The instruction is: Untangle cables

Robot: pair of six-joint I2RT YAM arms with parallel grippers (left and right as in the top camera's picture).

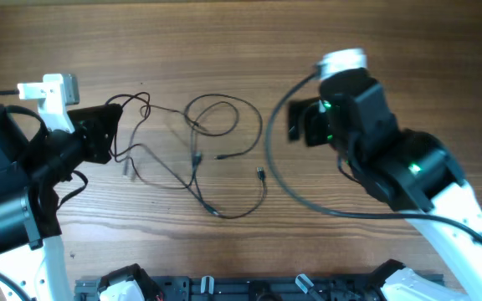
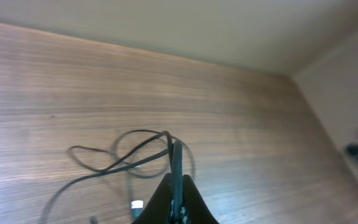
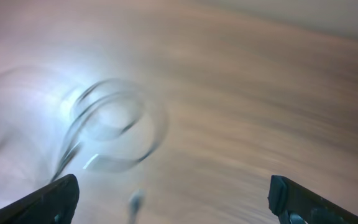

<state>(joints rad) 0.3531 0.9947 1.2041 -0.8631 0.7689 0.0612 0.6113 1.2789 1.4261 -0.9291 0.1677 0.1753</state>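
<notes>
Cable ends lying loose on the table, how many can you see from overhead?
3: a pale plug at the left edge of the cables, a dark tip in the middle, a dark plug at the right edge. Others may be hidden in the tangle.

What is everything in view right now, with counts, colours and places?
cables: one tangle, count unclear, black, loose loops left of table centre
table: one, brown wood, under everything
rail: one, dark grey, bottom edge of the overhead view
arm wire: one, thick black, looping off right arm
left arm: one, black and white, left side
right arm: one, black and white, right side
left gripper: one, black, shut on cables
right gripper: one, black, open, empty
</notes>
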